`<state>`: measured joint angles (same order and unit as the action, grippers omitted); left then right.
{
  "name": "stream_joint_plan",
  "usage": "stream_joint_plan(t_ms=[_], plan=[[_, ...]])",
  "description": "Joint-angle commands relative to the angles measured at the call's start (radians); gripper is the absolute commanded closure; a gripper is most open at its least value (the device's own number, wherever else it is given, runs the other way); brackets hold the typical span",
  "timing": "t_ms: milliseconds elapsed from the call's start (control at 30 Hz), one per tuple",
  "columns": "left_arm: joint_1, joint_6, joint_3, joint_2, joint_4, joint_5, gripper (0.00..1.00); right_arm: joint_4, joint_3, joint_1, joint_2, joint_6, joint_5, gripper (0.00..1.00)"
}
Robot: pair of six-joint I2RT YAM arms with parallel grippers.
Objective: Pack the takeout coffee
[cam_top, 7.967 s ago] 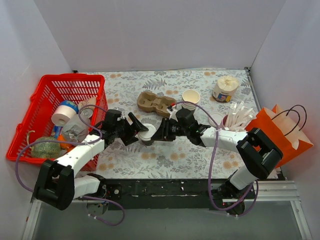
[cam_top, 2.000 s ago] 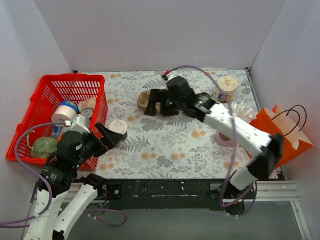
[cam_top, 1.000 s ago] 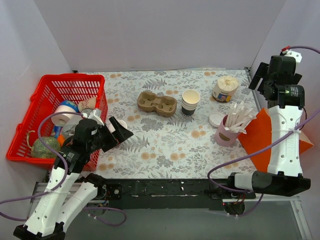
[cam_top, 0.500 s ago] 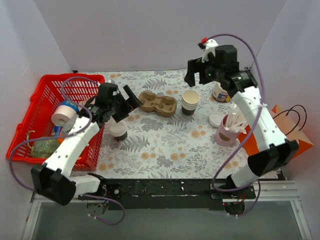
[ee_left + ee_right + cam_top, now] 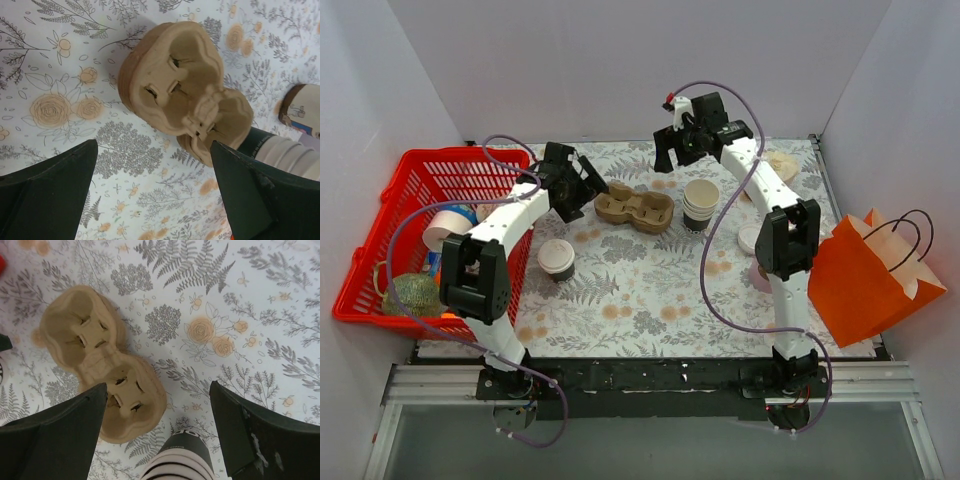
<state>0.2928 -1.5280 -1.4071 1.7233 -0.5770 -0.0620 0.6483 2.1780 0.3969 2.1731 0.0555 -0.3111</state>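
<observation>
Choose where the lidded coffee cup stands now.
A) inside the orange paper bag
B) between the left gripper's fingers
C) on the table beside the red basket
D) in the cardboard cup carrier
C: the takeout coffee stands on the table next to the red basket; both wells of the cardboard carrier are empty.

One coffee (image 5: 557,257), one carrier (image 5: 633,207), one bag (image 5: 865,275)
</observation>
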Motion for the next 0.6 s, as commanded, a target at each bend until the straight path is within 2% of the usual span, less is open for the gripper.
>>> stream_joint_plan(t_ms=[0, 100, 300, 567], plan=[[-0.017, 0.022, -0.012, 0.045, 0.058, -0.067, 0.02, 0.027, 0.062, 0.003, 0.063, 0.046, -0.026, 0.1], [-0.02, 0.025, -0.01, 0.085, 0.089, -0.091, 0.02, 0.019, 0.075, 0.005, 0.102, 0.05, -0.036, 0.11], [-0.03, 0.028, -0.058, 0.16, 0.094, -0.108, 0.02, 0.011, 0.056, 0.003, 0.142, 0.02, -0.066, 0.24], [-0.034, 0.032, -0.061, 0.197, 0.101, -0.127, 0.02, 0.047, 0.052, 0.017, 0.18, 0.055, -0.086, 0.31]])
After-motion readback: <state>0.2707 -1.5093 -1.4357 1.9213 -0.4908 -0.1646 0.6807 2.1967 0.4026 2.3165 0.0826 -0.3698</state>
